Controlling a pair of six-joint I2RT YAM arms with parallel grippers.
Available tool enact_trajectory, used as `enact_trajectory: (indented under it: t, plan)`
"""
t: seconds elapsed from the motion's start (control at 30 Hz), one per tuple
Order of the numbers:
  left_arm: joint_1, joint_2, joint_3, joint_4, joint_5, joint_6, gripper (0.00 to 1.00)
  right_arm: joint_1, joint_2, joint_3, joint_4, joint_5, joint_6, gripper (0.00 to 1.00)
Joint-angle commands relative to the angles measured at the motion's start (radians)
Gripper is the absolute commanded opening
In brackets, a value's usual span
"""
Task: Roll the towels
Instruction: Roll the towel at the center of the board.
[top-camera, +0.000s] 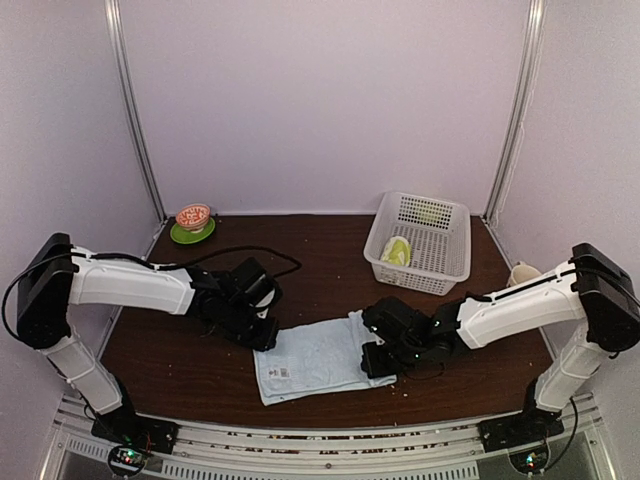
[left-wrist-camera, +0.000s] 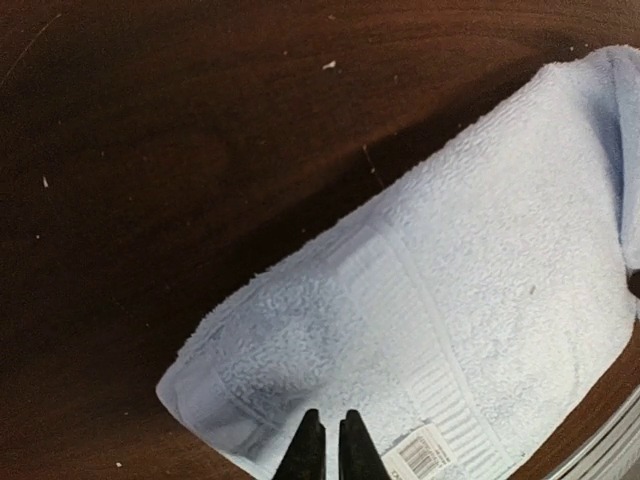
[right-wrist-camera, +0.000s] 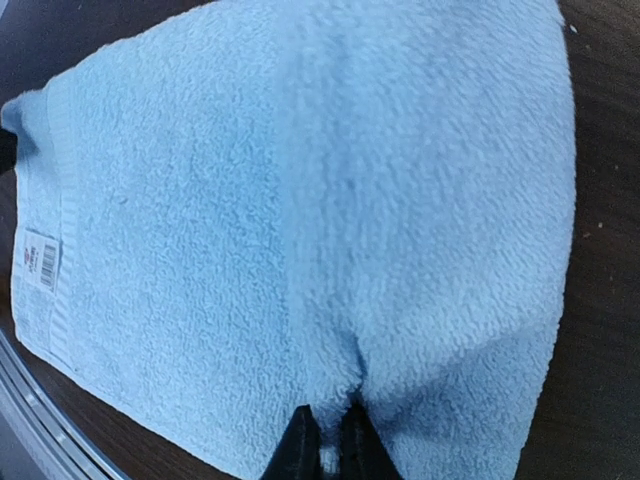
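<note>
1. Enclosed by plain pale lilac walls (top-camera: 320, 100).
2. Braced at both back corners by slim silver metal posts (top-camera: 135, 110).
3. Floored with a dark brown wooden table (top-camera: 320, 270).
4. Edged nearside by a ribbed grey metal rail (top-camera: 320, 445).

Robot lab booth, plain pale walls (top-camera: 320, 100), aluminium corner posts (top-camera: 135, 110), dark wooden table (top-camera: 320, 260), robot arms (top-camera: 130, 285) on a metal rail (top-camera: 320, 440)

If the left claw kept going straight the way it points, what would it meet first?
The blue towel: the left claw aims at its hem by the label, nothing between, though depth is unclear.
</note>
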Motion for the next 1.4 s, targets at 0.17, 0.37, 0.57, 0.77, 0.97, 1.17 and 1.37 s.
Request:
enact_trajectory:
  t: [0.17,0.37,0.57,0.77,0.97,1.17,1.37]
  plan:
    - [-0.006,-0.053,0.087,-0.002,0.027,0.021,0.06,-0.016,-0.046,-0.059,0.073,0.024,0.038,0.25]
    - [-0.006,-0.034,0.173,0.019,0.066,0.04,0.06,-0.025,-0.112,-0.096,0.129,0.011,0.056,0.42]
    - [-0.006,0.01,0.236,0.095,0.147,0.033,0.06,-0.043,-0.139,-0.108,0.146,0.006,0.052,0.44]
    - [-0.015,0.12,0.343,0.219,0.28,0.0,0.06,-0.08,-0.075,-0.172,0.253,-0.053,0.083,0.36]
    - [-0.03,0.233,0.423,0.309,0.374,-0.03,0.05,-0.09,-0.075,-0.154,0.253,-0.075,0.063,0.38]
    - [-0.032,0.283,0.476,0.327,0.418,-0.032,0.05,-0.091,-0.196,-0.129,0.098,-0.037,0.031,0.49]
    - [-0.04,0.358,0.514,0.337,0.452,-0.038,0.04,-0.091,-0.353,-0.183,-0.005,0.015,0.026,0.5]
